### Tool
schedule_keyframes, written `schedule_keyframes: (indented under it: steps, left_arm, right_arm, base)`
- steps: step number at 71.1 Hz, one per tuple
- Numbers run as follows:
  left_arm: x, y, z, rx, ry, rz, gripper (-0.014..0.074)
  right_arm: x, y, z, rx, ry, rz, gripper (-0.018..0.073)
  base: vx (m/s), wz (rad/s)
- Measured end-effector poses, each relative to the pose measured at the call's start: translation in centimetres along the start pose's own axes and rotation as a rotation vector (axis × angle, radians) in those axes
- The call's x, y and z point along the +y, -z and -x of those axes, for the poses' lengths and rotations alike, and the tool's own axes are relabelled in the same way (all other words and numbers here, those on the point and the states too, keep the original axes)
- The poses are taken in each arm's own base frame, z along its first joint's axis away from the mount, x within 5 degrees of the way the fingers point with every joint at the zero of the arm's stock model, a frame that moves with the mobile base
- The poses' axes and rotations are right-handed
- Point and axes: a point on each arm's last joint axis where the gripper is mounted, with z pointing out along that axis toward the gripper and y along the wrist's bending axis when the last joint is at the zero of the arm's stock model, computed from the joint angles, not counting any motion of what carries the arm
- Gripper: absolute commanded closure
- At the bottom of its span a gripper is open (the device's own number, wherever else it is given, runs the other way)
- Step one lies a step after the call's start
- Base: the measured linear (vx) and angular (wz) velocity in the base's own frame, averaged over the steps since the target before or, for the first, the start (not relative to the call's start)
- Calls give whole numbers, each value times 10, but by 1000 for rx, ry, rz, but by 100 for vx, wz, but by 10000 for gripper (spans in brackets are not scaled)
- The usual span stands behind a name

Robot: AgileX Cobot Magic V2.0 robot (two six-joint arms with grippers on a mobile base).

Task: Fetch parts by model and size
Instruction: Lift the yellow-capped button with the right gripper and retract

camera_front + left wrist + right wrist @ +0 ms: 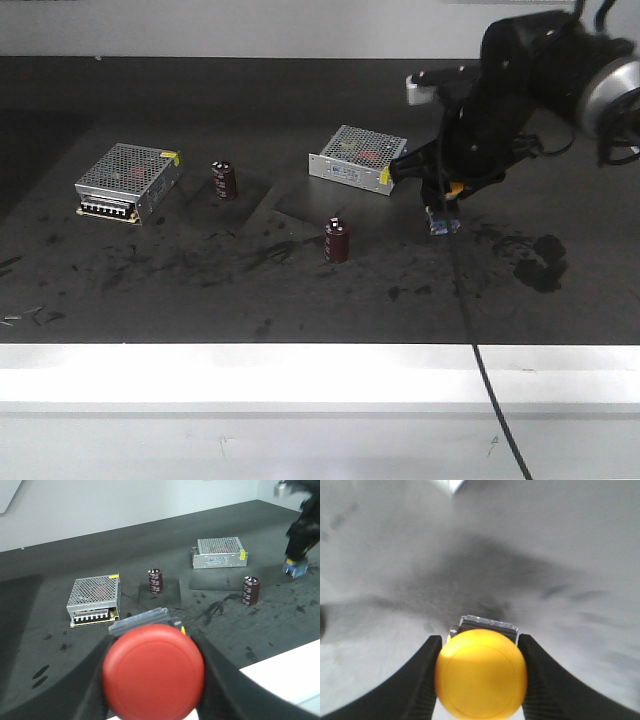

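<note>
The step in hand was judged to be the carrying of the parts, since both were held. The red switch (153,672) was gripped at its sides by the left gripper (155,677), jaws closed narrowly on it, and was held up above the near edge of the table (45,630). The yellow switch (481,672) was gripped the same way by the right gripper (480,676), low over the right part of the table, just right of the far box (357,160).

The next move was judged to call for a firm hold and a clean lift of the right arm. Both arms were then to be brought to a place of delivery, clear of the near capacitor (337,240).

No such place was shown. The left arm was not seen in the front view. The bases of both switches were mostly hidden behind their caps, and no model or size marking could be read. Whether the yellow switch was touching the table or just above it could not be told. The table in the right wrist view was blurred.
</note>
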Motion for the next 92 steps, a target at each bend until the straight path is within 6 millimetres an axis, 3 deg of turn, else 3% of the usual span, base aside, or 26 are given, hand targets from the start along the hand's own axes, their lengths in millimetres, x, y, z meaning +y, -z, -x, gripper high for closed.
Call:
schedule_keyframes:
  steps: [10, 19, 44, 72, 92]
  left_arm:
    - [0, 0, 0, 0, 0, 0, 603]
    - [0, 0, 0, 0, 0, 0, 603]
    - [0, 0, 0, 0, 0, 0, 603]
    - [0, 0, 0, 0, 0, 0, 603]
    - [0, 0, 0, 0, 0, 0, 603]
  right_arm:
    - [-2, 40, -11, -92, 3, 0, 569]
    - [-4, 72, -32, -204, 6, 7, 569]
    - [-7, 123, -132, -483, 8, 20, 569]
    - [-9, 141, -257, -817, 1, 35, 569]
    - [-8, 133, -299, -911, -25, 63, 569]
  base:
    - [0, 0]
    - [0, 0]
    - [0, 0]
    - [0, 0]
    - [0, 0]
